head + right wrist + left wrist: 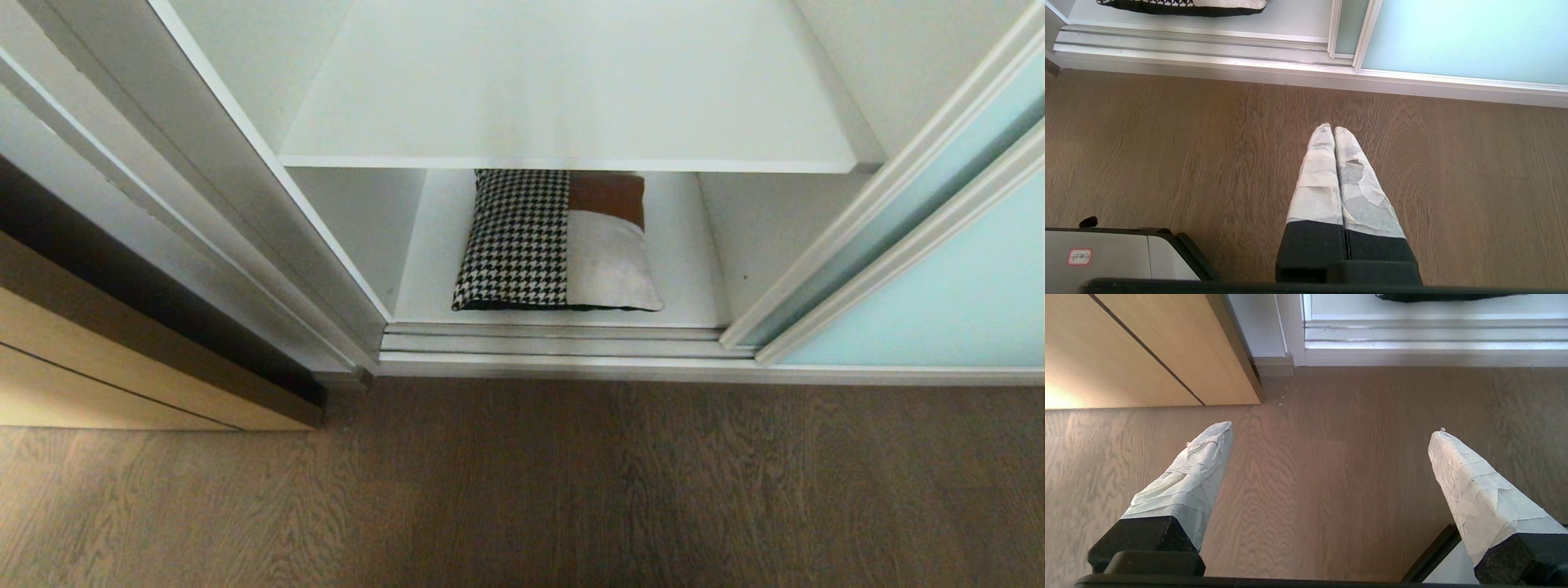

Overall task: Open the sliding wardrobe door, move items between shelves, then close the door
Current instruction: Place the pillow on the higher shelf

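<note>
The sliding wardrobe door (pixel 939 310), frosted pale blue-green glass in a silver frame, stands pushed to the right, so the wardrobe is open. The item (pixel 555 241), a cushion showing houndstooth, beige and brown cloth with a dark underside, lies on the bottom shelf (pixel 694 278). The white shelf (pixel 571 90) above it is bare. Neither arm shows in the head view. My left gripper (pixel 1334 428) hangs open over the wood floor, nothing between its taped fingers. My right gripper (pixel 1334 128) is shut and empty above the floor, short of the door (pixel 1453 36) and the item (pixel 1184 6).
A tan wooden cabinet (pixel 122 367) stands left of the wardrobe, its corner near my left gripper (pixel 1229 355). A silver floor track (pixel 555 347) runs along the wardrobe's front. Part of my white base (pixel 1106 257) shows beside the right gripper. Brown wood floor (pixel 571 490) lies in front.
</note>
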Tool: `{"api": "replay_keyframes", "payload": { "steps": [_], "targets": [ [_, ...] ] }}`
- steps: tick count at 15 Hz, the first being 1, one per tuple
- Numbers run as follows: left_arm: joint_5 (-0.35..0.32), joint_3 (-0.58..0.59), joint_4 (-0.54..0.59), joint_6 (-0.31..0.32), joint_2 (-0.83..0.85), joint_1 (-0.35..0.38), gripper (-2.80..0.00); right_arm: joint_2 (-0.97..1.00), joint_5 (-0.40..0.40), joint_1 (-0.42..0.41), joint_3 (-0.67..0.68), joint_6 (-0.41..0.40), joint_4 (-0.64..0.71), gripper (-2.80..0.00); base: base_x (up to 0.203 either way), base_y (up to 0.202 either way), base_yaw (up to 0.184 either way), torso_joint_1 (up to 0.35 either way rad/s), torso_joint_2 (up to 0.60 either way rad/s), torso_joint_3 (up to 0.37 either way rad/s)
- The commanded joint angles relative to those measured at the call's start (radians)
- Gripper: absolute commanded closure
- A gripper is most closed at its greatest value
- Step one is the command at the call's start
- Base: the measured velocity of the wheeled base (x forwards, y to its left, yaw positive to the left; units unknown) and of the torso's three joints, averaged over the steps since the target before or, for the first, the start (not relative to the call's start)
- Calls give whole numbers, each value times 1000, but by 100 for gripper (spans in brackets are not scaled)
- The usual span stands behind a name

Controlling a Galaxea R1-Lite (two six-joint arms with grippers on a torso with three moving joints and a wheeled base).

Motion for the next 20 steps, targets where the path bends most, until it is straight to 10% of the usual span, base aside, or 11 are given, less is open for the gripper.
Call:
{"api": "replay_keyframes", "payload": {
  "steps": [1,20],
  "targets": [
    [-2,15,-29,2,3,0,-280,0,0,0,0,0,0,0,0,0,0,0,0,0],
    [0,14,-29,-12,3,0,-280,0,0,0,0,0,-1,0,61,0,0,2,1,1]
  ]
}}
